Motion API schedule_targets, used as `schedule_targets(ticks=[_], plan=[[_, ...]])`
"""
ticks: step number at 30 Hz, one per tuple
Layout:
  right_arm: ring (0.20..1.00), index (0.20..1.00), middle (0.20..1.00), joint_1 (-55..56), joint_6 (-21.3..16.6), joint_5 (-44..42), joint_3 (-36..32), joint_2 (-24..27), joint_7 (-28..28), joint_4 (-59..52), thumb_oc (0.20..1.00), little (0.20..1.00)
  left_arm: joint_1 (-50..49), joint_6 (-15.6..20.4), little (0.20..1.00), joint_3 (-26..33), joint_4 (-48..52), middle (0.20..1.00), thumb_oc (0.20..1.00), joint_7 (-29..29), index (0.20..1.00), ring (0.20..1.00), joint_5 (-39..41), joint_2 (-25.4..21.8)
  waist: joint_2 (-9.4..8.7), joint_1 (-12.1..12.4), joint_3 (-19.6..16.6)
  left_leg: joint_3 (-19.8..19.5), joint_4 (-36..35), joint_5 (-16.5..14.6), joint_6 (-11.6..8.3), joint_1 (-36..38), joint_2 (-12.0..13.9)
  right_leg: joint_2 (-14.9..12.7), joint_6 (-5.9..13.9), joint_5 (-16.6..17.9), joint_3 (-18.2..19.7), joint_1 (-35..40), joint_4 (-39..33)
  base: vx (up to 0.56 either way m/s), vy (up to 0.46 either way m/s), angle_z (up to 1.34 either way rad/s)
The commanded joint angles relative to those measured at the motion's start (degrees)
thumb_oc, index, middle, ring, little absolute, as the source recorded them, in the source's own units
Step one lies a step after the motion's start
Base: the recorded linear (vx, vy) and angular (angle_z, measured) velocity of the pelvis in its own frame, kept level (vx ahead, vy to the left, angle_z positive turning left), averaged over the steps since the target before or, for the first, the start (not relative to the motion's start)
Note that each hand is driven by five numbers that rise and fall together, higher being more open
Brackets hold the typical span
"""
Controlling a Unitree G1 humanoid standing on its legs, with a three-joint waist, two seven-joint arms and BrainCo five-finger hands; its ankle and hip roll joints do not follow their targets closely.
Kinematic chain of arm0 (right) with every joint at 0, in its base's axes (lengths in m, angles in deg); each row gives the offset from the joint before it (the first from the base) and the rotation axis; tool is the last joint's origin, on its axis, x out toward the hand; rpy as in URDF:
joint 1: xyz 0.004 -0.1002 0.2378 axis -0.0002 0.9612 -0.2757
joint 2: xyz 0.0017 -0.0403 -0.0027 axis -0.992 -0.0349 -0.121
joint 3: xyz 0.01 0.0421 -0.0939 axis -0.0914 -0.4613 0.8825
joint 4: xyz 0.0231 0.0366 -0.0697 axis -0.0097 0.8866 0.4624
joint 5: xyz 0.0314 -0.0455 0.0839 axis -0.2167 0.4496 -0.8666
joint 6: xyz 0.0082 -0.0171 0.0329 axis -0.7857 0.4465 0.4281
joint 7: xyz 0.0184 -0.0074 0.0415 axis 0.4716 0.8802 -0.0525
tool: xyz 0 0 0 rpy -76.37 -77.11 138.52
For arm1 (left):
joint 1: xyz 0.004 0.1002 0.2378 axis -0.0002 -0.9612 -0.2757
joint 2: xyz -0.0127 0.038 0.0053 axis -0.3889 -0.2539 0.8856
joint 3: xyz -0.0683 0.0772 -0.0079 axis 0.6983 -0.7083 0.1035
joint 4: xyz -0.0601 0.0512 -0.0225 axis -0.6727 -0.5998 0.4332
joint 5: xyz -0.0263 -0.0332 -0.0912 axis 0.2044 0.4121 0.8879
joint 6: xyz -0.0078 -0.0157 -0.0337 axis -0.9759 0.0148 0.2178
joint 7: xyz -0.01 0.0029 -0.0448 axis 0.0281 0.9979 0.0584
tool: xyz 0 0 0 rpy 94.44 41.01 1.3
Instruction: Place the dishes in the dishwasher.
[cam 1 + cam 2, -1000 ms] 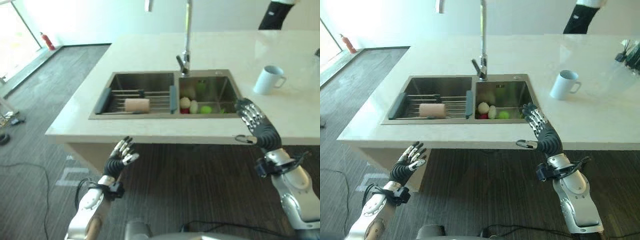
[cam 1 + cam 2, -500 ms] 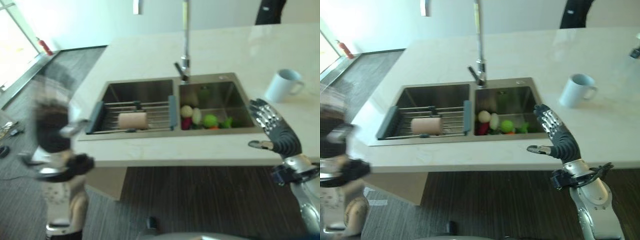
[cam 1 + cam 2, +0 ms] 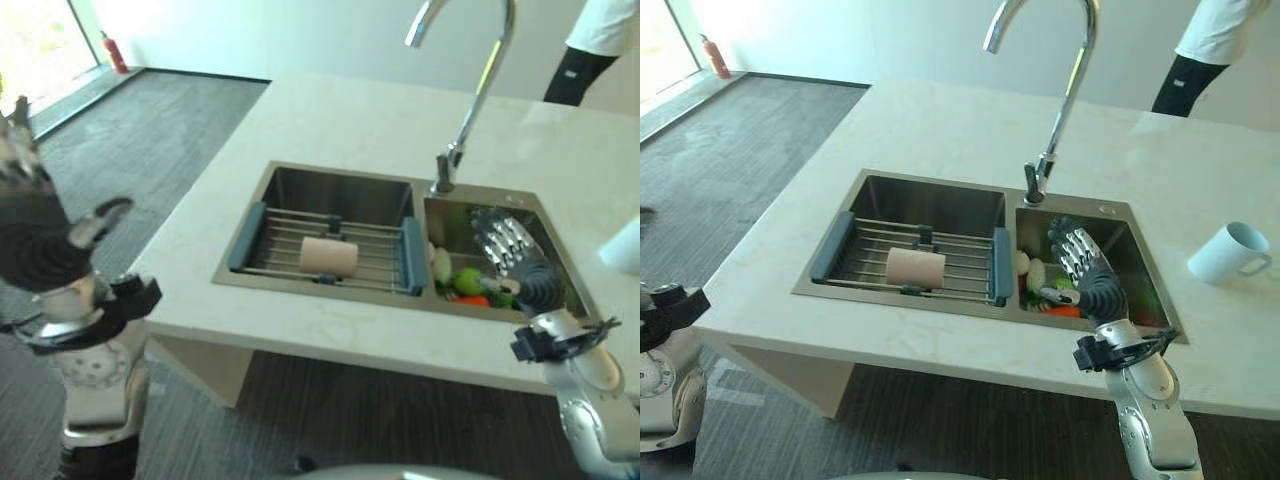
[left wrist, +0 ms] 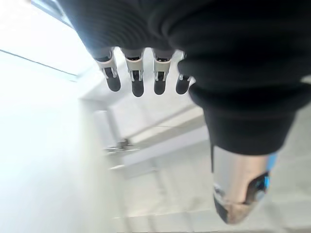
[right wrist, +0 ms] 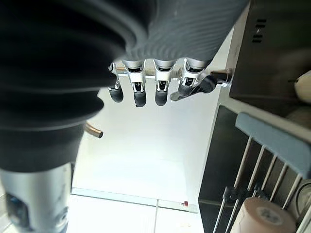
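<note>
Your right hand (image 3: 1087, 275) hovers spread and empty above the steel sink's right basin (image 3: 1145, 290), likely lining up a reach; left hand (image 3: 35, 235), raised beside the pale stone bench (image 3: 940, 130), is open, empty. Beige cylindrical cup (image 3: 915, 267) lies on the sink's wire rack (image 3: 965, 262).

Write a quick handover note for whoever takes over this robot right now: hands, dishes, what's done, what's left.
Left hand: open, empty, raised off to the left, away from the counter.
Right hand: open, empty, over the right basin of the sink.
Things: a beige cup lies on the rack in the left basin; colourful items sit in the right basin; a white mug stands on the counter.
Done: nothing picked up.
Left: all of it.
</note>
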Motion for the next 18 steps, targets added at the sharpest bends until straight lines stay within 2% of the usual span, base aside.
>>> schedule_targets(ticks=[1,6,10,12,13,18], plan=[[1.0,1.0,1.0,-2.6,-4.1,-1.1,-1.5,3.1,1.0,-3.9,1.0,1.0,1.3,-0.3,1.0,-0.2,3.2,1.0,1.0,4.6,1.0,1.0,2.7,-0.1,1.46,0.7,-0.5,-1.1,-0.1,-2.0,-3.13,-0.3,4.3,1.2,1.28,-2.2,-0.7,1.4,0.4,0.06,-0.186,0.14],[1.0,1.0,1.0,-3.8,-2.8,-1.8,-2.1,4.4,2.1,-3.2,1.0,1.0,-0.6,-6.8,1.0,-2.1,2.1,1.0,1.0,8.8,1.0,1.0,5.7,0.5,2.4,0.4,-0.8,1.1,-0.1,-2.0,-4.05,0.8,5.8,2.5,0.44,-2.9,-0.7,1.6,0.4,0.05,-0.181,-0.03],[1.0,1.0,1.0,-3.1,-2.6,-2.9,-3.6,5.6,1.6,-3.6,1.0,1.0,-1.5,-12.9,1.0,-3.6,0.2,1.0,1.0,13.5,1.0,1.0,1.1,-1.2,3.4,-0.5,-0.8,2.3,-0.1,-2.2,-4.66,1.5,6.8,3.1,0.14,-3.6,-0.6,2.3,0.4,0.02,-0.097,-0.04],[1.0,1.0,1.0,-3.8,-2.5,-3.3,-4.0,7.1,1.7,-3.4,1.0,1.0,-1.4,-15.9,1.0,-4.4,-1.5,1.0,1.0,18.0,1.0,1.0,-5.9,-5.0,4.13,-1.0,-0.8,2.9,-0.1,-2.0,-4.98,1.8,7.1,3.2,0.14,-3.7,-0.5,2.5,0.4,0.01,-0.022,0.0],[1.0,1.0,1.0,-4.8,-2.3,-3.6,-3.6,8.2,2.2,-2.9,1.0,1.0,0.3,-17.3,1.0,-4.8,-3.2,1.0,1.0,18.7,1.0,1.0,-8.2,-8.8,4.62,-1.6,-1.0,3.2,-0.1,-2.0,-5.06,2.0,7.2,3.1,0.26,-3.7,-0.3,2.6,0.4,0.0,0.0,0.0],[1.0,1.0,1.0,-9.3,-1.4,-3.0,-0.9,9.7,2.9,-0.8,1.0,1.0,9.3,-22.8,1.0,-9.2,-10.6,1.0,1.0,20.6,1.0,1.0,-14.6,-17.7,5.92,-3.4,-1.5,4.2,-0.1,-2.2,-5.25,2.9,7.3,2.5,0.9,-3.4,-0.2,2.8,0.4,0.0,0.052,-0.02]])
